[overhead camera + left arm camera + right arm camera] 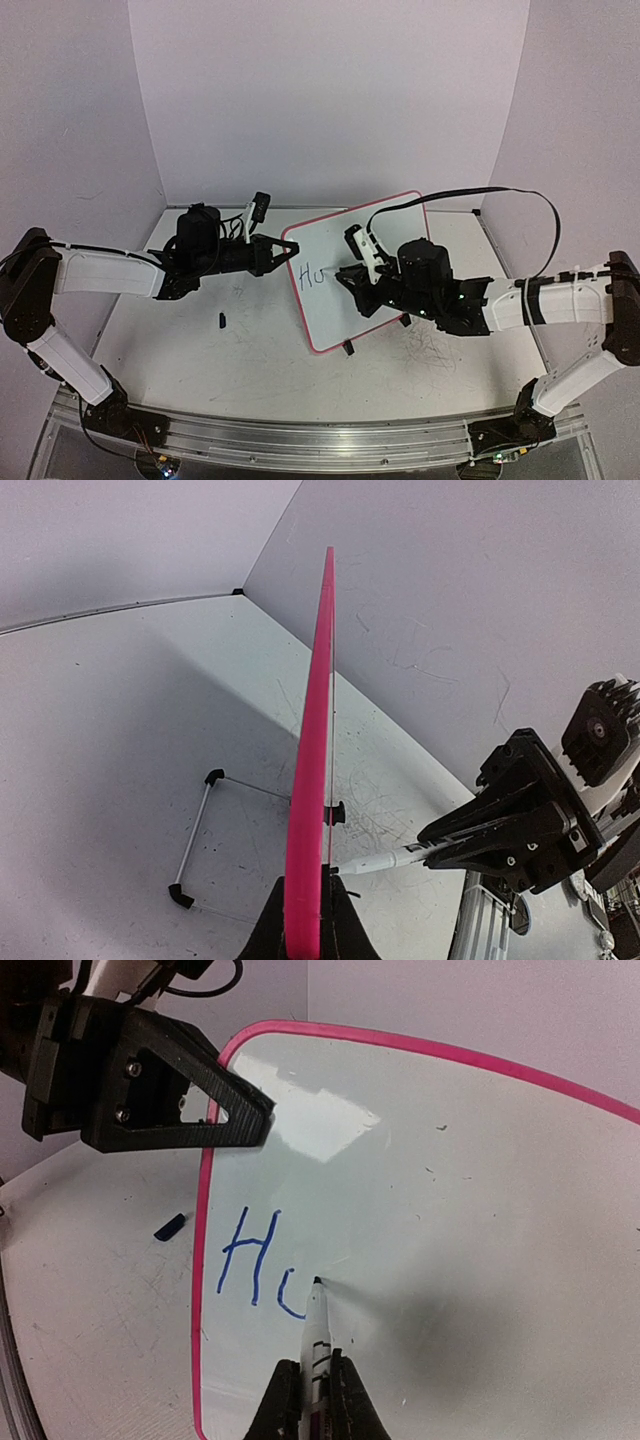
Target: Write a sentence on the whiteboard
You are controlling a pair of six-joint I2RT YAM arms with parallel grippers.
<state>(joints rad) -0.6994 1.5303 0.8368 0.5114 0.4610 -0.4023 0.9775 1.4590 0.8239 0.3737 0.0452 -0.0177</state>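
Bright, even overhead light, glare on the whiteboard [480, 1180], soft shadows, perhaps slight wide-angle edge distortion.

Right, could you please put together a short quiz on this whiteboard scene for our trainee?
1. True or false: the left gripper is shut on the edge of the whiteboard.
2. What does the right gripper hold? A: an eraser. B: a marker. C: nothing.
3. Which full letter of the sentence is already on the board?

Key: 1 true. 2 B, with its tip touching the board. 3 H, and the second letter is only begun.
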